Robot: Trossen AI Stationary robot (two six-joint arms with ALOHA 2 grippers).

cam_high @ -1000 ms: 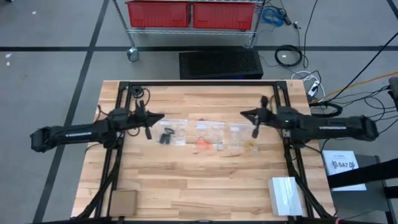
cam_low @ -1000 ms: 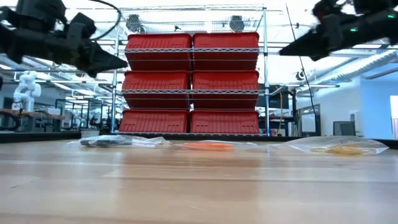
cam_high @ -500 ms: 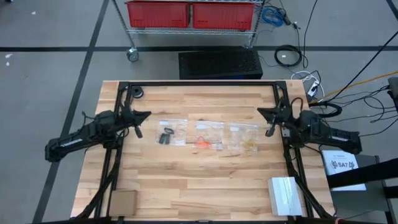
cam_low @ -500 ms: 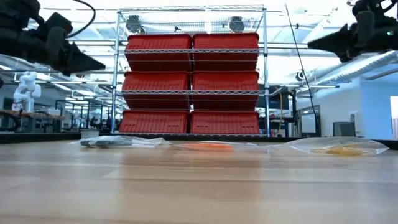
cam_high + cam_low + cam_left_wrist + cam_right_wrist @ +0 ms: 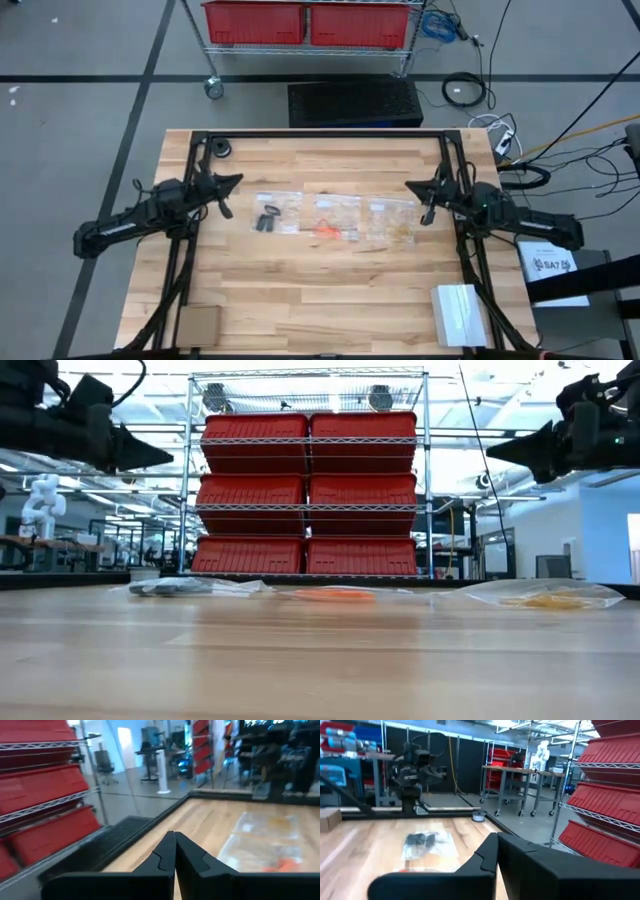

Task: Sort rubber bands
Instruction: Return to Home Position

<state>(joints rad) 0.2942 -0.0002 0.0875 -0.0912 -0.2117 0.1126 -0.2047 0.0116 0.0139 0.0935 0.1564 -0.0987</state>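
The wooden worktop fills the middle of the high view. Beyond its far edge stands a wire rack stacked with red bins.

The two dark arms reach in from the worktop's sides, both lifted clear of the surface. The left gripper hangs over the left part of the worktop, near the leftmost bag. In its wrist view its fingers are clenched flat against each other with nothing between them. The right gripper hangs over the right part, by the outer edge of the rightmost bag. Its fingers are likewise pressed together and empty.

A white box sits at the near right corner and a brown box at the near left.

Three clear bags lie flat in a row across the middle, side by side. The left bag holds the black rubber bands. The middle bag holds the orange-red rubber bands. The right bag holds the pale tan rubber bands.
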